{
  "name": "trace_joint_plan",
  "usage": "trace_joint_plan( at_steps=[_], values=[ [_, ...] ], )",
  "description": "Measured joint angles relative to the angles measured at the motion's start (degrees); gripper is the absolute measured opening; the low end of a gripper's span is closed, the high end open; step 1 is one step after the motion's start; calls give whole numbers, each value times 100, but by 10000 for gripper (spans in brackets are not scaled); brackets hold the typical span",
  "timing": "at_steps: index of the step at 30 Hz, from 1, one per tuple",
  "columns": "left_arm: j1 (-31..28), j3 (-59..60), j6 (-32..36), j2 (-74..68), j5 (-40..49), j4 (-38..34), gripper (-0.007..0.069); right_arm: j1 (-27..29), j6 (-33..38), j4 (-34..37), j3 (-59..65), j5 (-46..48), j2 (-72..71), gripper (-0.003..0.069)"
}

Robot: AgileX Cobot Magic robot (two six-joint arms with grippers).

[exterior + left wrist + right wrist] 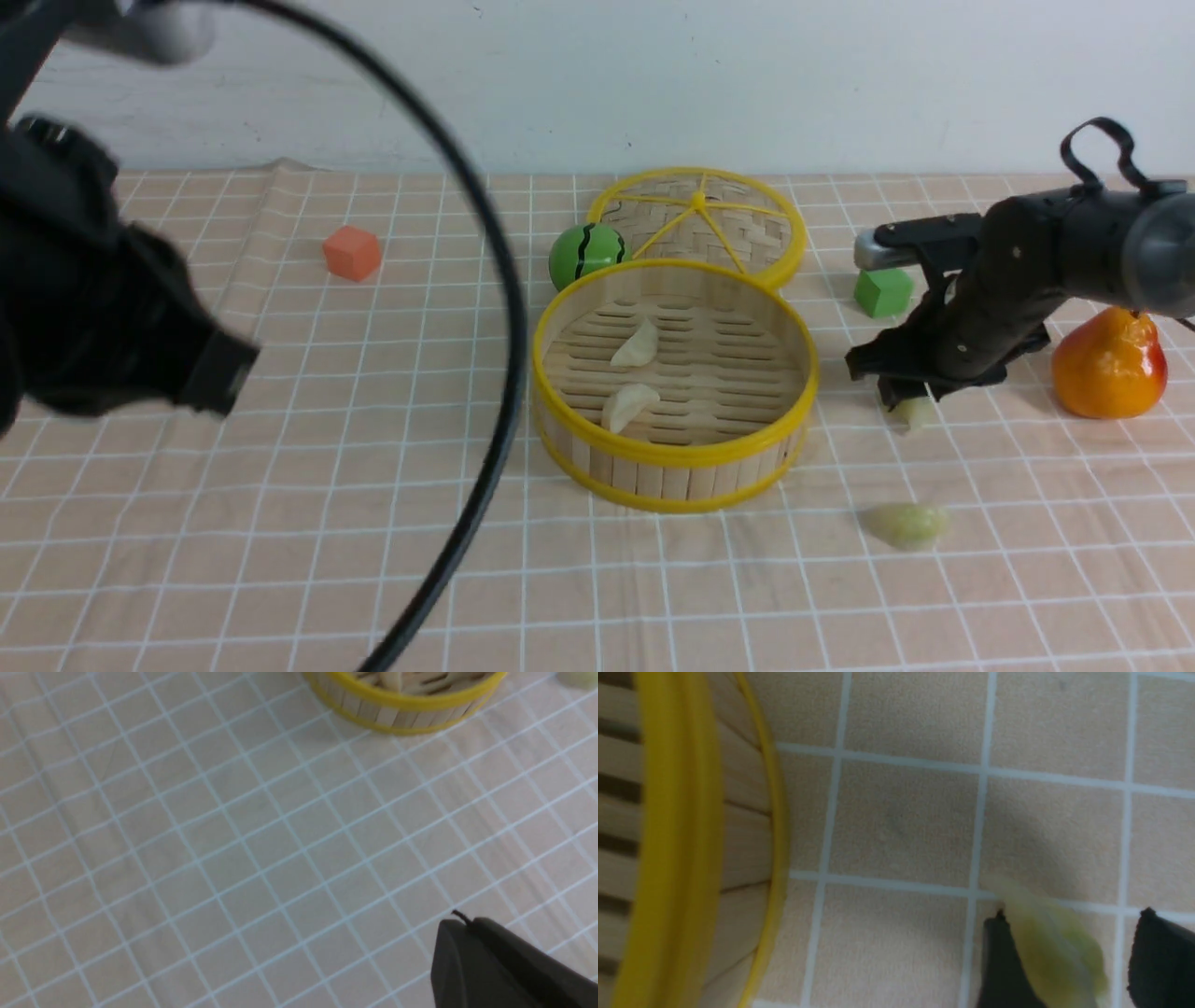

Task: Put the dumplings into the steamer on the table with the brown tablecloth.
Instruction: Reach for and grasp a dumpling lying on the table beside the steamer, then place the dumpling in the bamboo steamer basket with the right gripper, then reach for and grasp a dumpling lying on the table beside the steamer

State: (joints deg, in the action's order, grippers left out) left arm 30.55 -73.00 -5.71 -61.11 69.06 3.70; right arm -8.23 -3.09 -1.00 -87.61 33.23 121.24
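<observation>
As two dumplings [636, 343] lie inside the steamer [674, 457], your right gripper [1069, 952] stands open around a third dumpling [1052, 947] on the brown tablecloth [448, 569]. A fourth dumpling [907, 525] rests nearby on the cloth-covered tabletop, while your left gripper [467, 917] is shut over bare cloth.

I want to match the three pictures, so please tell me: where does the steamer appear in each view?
Front view: the steamer is near the middle, two dumplings inside.
Left wrist view: only part of it shows, at the upper edge, right of centre.
Right wrist view: part of it fills the left side.
Shared landmark: the brown tablecloth with its white grid.
</observation>
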Motion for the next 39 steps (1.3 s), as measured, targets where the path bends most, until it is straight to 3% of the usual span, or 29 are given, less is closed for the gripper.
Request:
trace_joint_plan(
  at_steps=[1,3,6,7,11,17,21,24,27,28,29,31,34,35,39],
  values=[
    [0,617,-147,411,-83,309,-14,-6,188,4,-122,56,78,262],
    [0,1194,-433,827,-99,820,-14,-11,452,4,-215,228,91,197],
    [0,1853,-785,1378,-99,1373,-14,-30,665,45,-324,642,53,198],
    [0,2320,-1148,1816,-149,1842,-14,-43,770,168,-429,955,-22,200],
    [0,3443,-2081,2874,-545,2593,-14,-232,1121,854,-731,1116,-376,200],
    [0,4883,-3272,3985,-1954,2967,-14,-974,2192,2059,-924,0,-379,200],
    [0,5104,-3408,4449,-2461,2985,-14,-1114,2487,2175,-998,-390,212,202],
    [0,5103,-3433,4645,-2529,2999,-14,-1079,2499,2169,-1037,-403,476,245],
    [0,5103,-3445,4816,-2534,2999,-14,-1078,2519,2184,-1085,-346,438,400],
    [0,5103,-3445,4829,-2534,2999,-14,-1078,2519,2183,-1085,-329,410,419],
    [0,5103,-3445,4851,-2519,2984,-14,-1078,2519,2134,-1085,-113,236,491],
    [0,5105,-3445,4851,-2501,2949,-14,-1078,2520,1986,-1085,266,-113,561],
    [0,5122,-3445,4851,-2499,2931,-14,-1078,2536,1597,-1107,964,-702,603],
    [0,5122,-3445,4851,-2499,2931,-14,-1078,2536,1555,-1104,1027,-739,603],
    [0,5129,-3445,4851,-2562,2913,-14,-1067,2168,596,-1018,2700,-1077,577]
  ],
)
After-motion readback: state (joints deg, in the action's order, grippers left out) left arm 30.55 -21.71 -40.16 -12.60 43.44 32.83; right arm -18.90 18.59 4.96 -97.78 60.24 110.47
